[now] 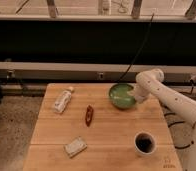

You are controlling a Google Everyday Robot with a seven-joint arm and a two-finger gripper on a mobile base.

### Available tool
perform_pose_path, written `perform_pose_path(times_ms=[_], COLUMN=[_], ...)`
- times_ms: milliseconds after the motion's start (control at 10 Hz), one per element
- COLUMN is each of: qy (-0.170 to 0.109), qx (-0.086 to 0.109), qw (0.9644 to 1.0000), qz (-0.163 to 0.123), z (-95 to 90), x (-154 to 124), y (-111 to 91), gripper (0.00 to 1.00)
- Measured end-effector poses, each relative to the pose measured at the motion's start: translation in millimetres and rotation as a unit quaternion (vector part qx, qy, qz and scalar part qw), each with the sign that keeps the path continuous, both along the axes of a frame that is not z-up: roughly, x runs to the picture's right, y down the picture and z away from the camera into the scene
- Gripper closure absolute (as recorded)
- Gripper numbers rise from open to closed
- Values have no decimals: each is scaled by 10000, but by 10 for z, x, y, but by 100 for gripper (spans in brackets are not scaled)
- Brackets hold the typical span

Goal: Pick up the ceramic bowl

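Camera view, one arm working over a wooden table (111, 136). My arm (176, 102) enters from the right edge of the scene and bends down at the wrist, so that my claw (136, 97) is at the right rim of the ceramic bowl (120, 95). The bowl is round, shallow and green with a paler inside. It sits in the far right part of the table top, its base on the wood, and nothing shows it lifted. Whether my claw is apart, together or clamped on the rim I cannot tell. Other items, none of them involved: a clear bottle (62, 100) lying on its side at the far left; a small reddish-brown oblong item (89, 114) near the middle, apart from the bowl; a pale flat packet (75, 147) at the near left; and a white cup (144, 142) with a dark inside at the near right, well apart from the bowl. Progress, as I judge it: the approach is done, since the claw is at the bowl's rim; a secure hold I cannot confirm; the lift is not yet done. What is left, in my estimate, is to make sure of a hold on the rim and then raise the bowl clear of the table, level enough that it does not tip or slip out.
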State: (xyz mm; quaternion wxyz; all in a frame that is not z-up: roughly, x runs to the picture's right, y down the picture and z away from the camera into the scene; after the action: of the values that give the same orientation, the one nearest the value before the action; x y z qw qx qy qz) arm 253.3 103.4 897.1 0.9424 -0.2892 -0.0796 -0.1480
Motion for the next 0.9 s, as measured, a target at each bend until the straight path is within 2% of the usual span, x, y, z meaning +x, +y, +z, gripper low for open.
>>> perform_pose_path(times_ms=[300, 600, 700, 900], qy=[18, 8, 12, 10], qx=[-202, -341, -378, -402], qw=[9997, 9992, 9991, 9990], qz=[-121, -196, -213, -211], z=[56, 108, 125, 133], x=[6, 4, 12, 10], y=[55, 97, 112, 120], gripper=[22, 47, 62, 80])
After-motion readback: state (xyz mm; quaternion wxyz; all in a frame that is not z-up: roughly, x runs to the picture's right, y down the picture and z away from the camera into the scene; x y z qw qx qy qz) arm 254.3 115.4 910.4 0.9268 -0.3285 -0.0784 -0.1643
